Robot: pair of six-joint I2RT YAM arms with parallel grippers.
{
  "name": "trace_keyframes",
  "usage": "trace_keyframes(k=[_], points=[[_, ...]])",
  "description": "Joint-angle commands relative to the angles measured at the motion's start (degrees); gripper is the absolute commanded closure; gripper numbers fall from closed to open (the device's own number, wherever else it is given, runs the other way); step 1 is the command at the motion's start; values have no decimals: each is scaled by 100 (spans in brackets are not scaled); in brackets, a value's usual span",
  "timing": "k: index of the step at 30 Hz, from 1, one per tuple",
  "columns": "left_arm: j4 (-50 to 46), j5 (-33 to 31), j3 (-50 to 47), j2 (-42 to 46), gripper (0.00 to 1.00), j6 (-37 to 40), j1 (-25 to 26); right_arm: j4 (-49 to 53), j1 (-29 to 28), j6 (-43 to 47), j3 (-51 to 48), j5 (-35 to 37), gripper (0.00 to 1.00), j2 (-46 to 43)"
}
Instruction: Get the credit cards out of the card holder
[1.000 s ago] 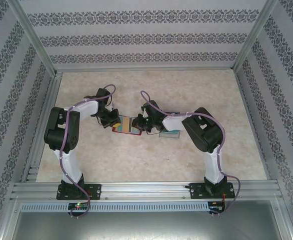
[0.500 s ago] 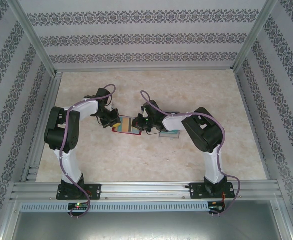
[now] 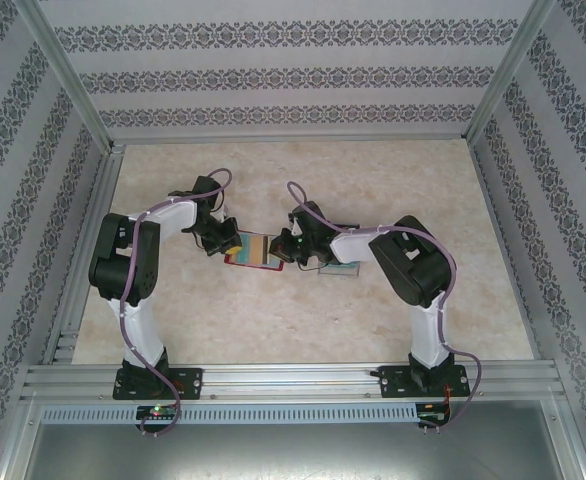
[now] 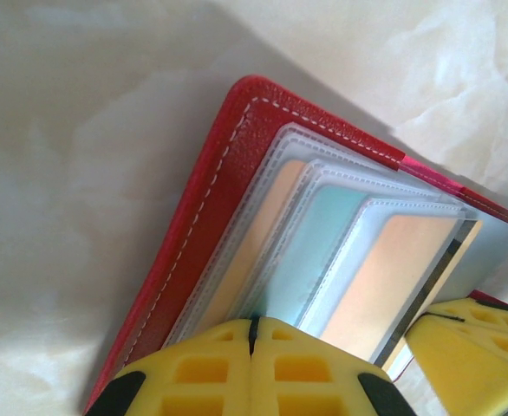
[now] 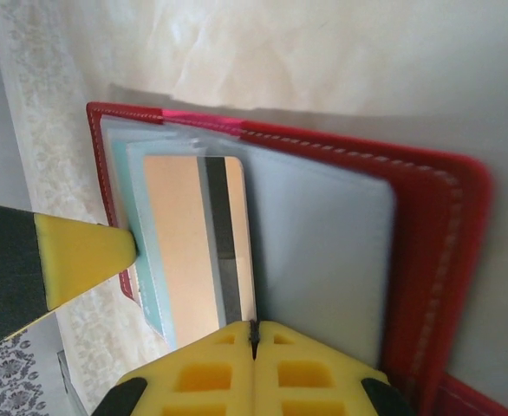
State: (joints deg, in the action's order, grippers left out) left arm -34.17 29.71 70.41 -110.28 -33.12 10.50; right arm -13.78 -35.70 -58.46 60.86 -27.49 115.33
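Observation:
The red card holder [image 3: 241,257] lies open on the table between both grippers. In the left wrist view its grey see-through pockets fan out over the red cover [image 4: 211,208], holding beige cards and a teal card [image 4: 323,243]. My left gripper [image 4: 252,326] is shut, pinching the pocket edge at the teal card. In the right wrist view my right gripper [image 5: 254,328] is shut on the near edge of a beige-gold card [image 5: 180,243] with a black stripe, which lies on the card holder [image 5: 445,260]. From above, the left gripper [image 3: 229,243] and right gripper [image 3: 281,252] face each other.
A teal card [image 3: 341,268] lies in a clear tray under the right forearm. Patterned walls and metal rails [image 3: 73,290] enclose the marble-look tabletop. The left gripper's yellow finger [image 5: 81,256] touches the holder's left side.
The right gripper's jaws have shut on the beige-gold card's edge, and the right arm has shifted slightly. The left arm and the card holder have stayed in place.

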Motion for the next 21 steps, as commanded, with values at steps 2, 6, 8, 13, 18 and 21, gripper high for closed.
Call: trace_keyframes(k=[2,6,8,13,18,21], points=[[-535,-807,-220,-479,97,131,31,227,140,157,-157,121,100,-201],[-528,-801,-206,-477,97,136,31,282,179,221,-259,132,100,-300],[-525,-782,-198,-487,97,131,31,259,180,221,-244,86,100,-292],[-557,-765,-151,-479,96,137,26,209,143,207,-172,44,100,-224],[-651,-766,-66,-293,84,157,30,194,94,221,6,-19,92,-87],[-826,-797,99,-87,72,162,30,217,68,216,56,-14,100,-14]])
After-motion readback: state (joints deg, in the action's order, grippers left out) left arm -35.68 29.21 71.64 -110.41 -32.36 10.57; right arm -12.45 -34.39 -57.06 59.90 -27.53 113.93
